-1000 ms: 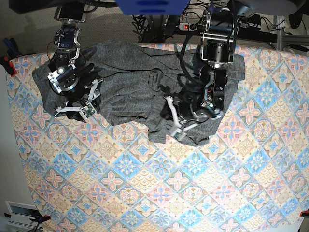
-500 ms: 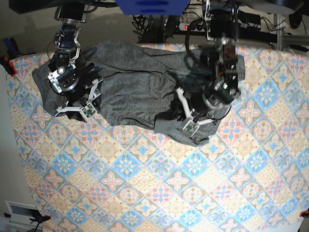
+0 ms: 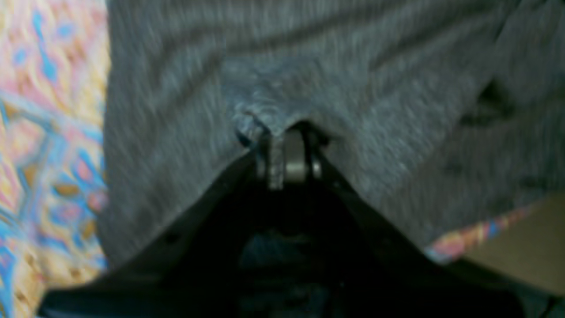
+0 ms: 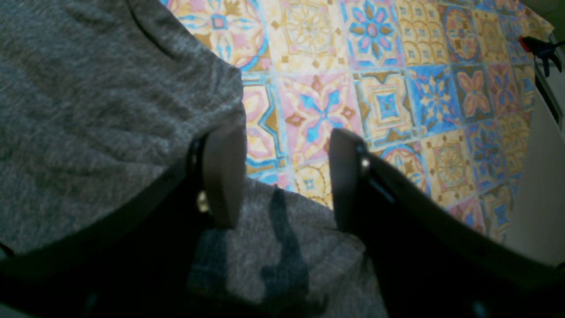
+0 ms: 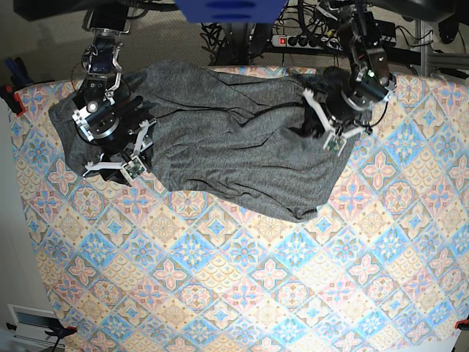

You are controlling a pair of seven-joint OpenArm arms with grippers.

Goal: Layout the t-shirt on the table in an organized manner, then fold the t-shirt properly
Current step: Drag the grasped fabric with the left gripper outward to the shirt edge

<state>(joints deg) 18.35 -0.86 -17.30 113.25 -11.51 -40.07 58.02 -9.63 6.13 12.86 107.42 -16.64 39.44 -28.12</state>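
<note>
Even overhead light, one blurred wrist view

The left wrist view smears with motion blur; the right wrist view is sharper, dim below, where an end effector (image 4: 287, 176) shadows the t-shirt (image 4: 101, 110).

Blurred t-shirt (image 3: 309, 79), left wrist view
</note>
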